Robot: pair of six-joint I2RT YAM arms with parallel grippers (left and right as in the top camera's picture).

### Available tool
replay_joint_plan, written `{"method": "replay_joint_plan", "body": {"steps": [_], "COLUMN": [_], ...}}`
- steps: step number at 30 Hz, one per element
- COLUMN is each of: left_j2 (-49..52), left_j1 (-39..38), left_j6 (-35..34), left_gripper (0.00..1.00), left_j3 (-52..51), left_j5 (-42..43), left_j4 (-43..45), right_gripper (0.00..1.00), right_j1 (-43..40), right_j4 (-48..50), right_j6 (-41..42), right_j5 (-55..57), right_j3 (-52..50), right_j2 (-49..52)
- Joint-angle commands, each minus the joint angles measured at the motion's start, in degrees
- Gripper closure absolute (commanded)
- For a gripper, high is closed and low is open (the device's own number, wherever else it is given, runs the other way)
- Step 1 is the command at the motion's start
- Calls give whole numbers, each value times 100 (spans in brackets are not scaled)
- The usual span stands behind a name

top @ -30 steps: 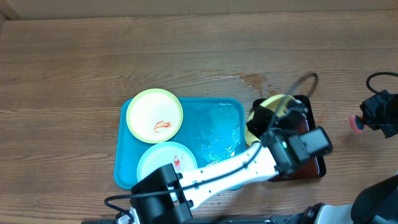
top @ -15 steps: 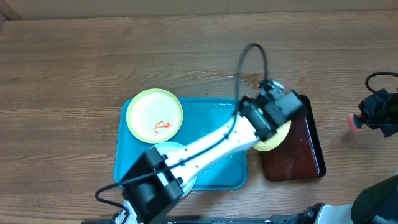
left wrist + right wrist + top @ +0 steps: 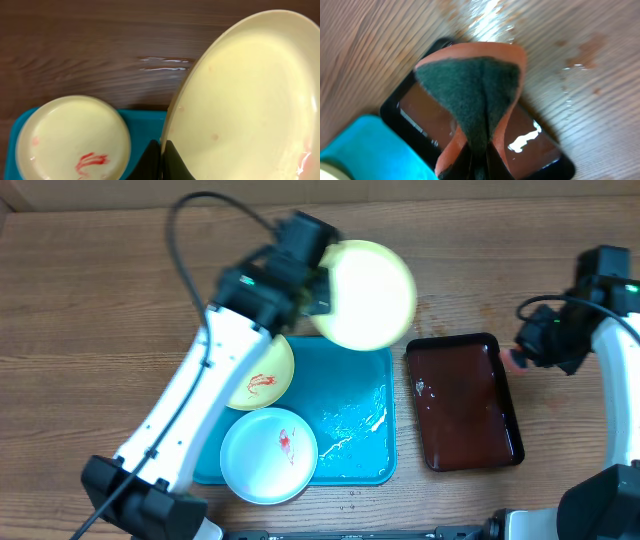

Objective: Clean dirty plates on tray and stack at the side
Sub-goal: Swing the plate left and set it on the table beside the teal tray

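Observation:
My left gripper is shut on the rim of a pale yellow-green plate, held tilted in the air over the far edge of the turquoise tray. In the left wrist view the fingers pinch that plate edge-on. A second yellow-green plate with a red smear lies in the tray's far-left corner, partly under my arm. A blue-white plate with a red smear overlaps the tray's near-left edge. My right gripper is shut on an orange sponge with a dark green face, just right of the brown tray.
A dark reddish-brown tray with a black rim holds brownish water, right of the turquoise tray. Wet patches lie on the wooden table behind both trays. Water shines on the turquoise tray's floor.
My left arm swung the yellow-green plate from over the brown tray up and left to above the turquoise tray's far edge. The right arm moved in toward the brown tray.

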Motion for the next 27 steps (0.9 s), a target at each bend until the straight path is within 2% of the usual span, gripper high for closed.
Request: {"method": "replay_joint_plan", "body": {"steps": [1, 6, 12, 14, 27], "left_j2": [0, 0, 0, 0, 0], "left_j1": [796, 1967, 3412, 4166, 5641], "left_j6": [-223, -330, -120, 46, 79], "left_gripper": [95, 95, 95, 95, 96], "left_j3": [79, 79, -98, -579, -3259], "left_j5": [295, 378, 1163, 1228, 1252], "left_j4": [-254, -671, -737, -498, 1410], "right_gripper": [96, 96, 96, 96, 96], "right_j1": [608, 1349, 1720, 1757, 1757], "right_j4": [7, -26, -197, -273, -485], "right_j6": [-66, -28, -17, -24, -299], "right_j5": [28, 76, 223, 223, 223], "right_j3": [205, 205, 201, 188, 188], "right_j2": [-96, -96, -96, -96, -96]}}
